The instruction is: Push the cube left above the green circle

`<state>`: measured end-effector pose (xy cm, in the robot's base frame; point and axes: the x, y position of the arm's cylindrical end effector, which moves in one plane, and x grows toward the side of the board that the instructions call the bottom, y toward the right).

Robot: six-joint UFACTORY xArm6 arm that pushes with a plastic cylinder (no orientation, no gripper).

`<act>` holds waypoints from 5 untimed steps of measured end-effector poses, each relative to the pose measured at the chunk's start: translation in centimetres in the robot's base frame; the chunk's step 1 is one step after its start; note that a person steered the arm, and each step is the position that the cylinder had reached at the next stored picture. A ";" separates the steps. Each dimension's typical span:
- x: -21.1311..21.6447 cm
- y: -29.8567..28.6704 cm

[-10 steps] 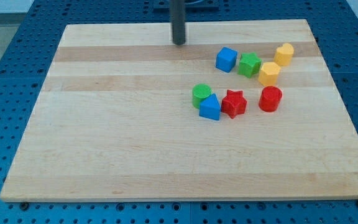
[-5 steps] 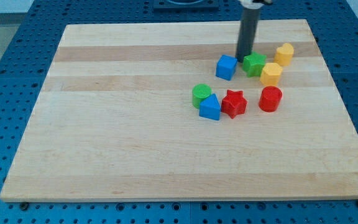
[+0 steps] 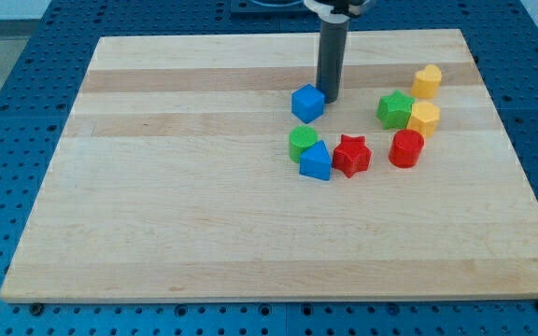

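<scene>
The blue cube [image 3: 308,103] sits on the wooden board, just above and slightly right of the green circle [image 3: 303,142]. My tip [image 3: 329,97] stands right against the cube's right side. A blue triangular block [image 3: 315,161] lies touching the green circle at its lower right.
A red star [image 3: 351,155] sits right of the blue triangular block, and a red cylinder-like block [image 3: 405,148] further right. A green star [image 3: 396,109] touches a yellow block [image 3: 424,119]; another yellow block [image 3: 427,80] lies above them. The board's right edge [image 3: 502,140] is near these.
My tip came from the top middle to the cube's right side, then swept left, pushing the blue cube left. The green star and lower yellow block shifted right and down.
</scene>
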<state>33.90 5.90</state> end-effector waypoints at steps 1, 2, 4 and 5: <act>0.6 -1.0; 1.9 -1.6; 3.7 -1.5; 4.9 -1.5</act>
<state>38.76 4.35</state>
